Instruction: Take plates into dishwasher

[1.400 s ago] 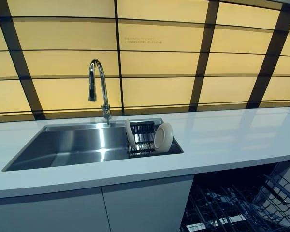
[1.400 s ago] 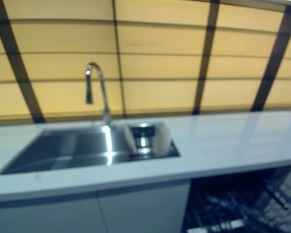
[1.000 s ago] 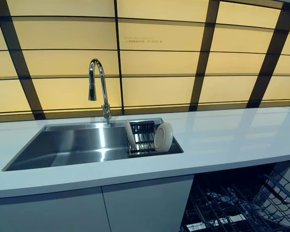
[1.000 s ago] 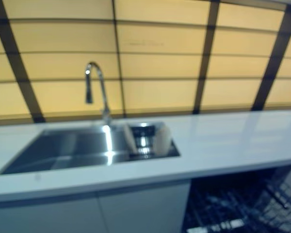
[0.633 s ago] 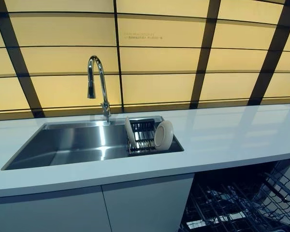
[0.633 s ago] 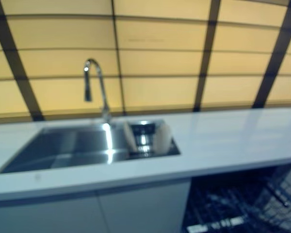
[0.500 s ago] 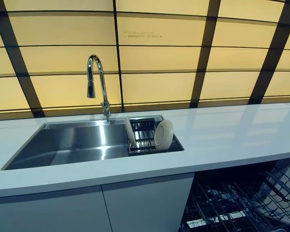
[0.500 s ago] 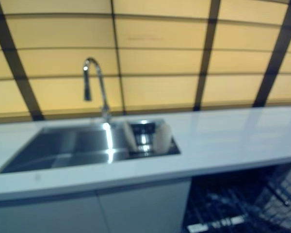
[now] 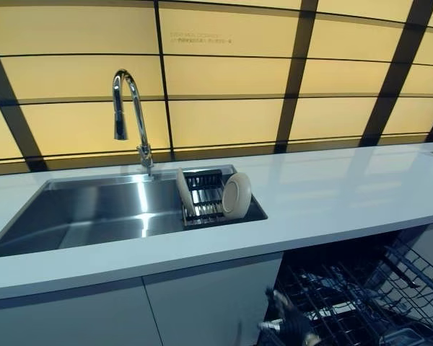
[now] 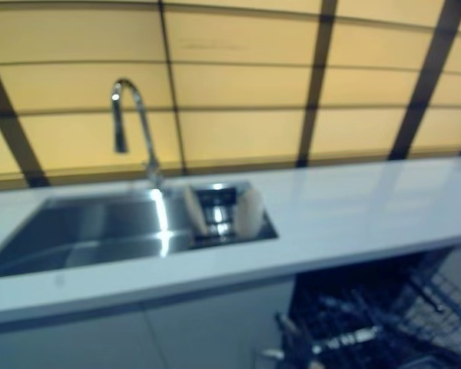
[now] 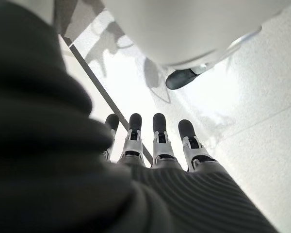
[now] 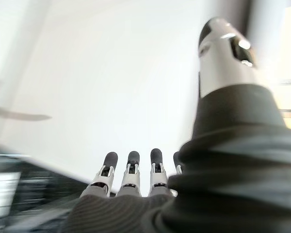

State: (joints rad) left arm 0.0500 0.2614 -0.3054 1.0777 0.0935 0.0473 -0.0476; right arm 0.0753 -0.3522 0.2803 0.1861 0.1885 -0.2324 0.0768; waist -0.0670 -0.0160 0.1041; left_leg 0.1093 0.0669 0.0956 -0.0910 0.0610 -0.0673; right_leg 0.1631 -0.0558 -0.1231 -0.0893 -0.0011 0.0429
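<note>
Below the white counter (image 9: 332,194) the dishwasher rack (image 9: 361,295) sits pulled out, my right hand (image 12: 131,182) low beside it and my left hand (image 11: 155,141) down by the floor, both straight-fingered and empty, so I should reach up and across to the two plates (image 9: 235,195) standing far off in the sink (image 9: 94,216) drainer and grasp one by its rim.

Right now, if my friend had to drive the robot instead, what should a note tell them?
Left hand: open, empty, hanging low, only in its wrist view.
Right hand: open, empty, just rising in front of the cabinet by the dishwasher.
Plates: two, standing on edge in the rack at the right end of the sink; a left plate and a right plate.
Done: dishwasher open, its wire basket pulled out.
Left: grab each plate and slot it into the basket.
</note>
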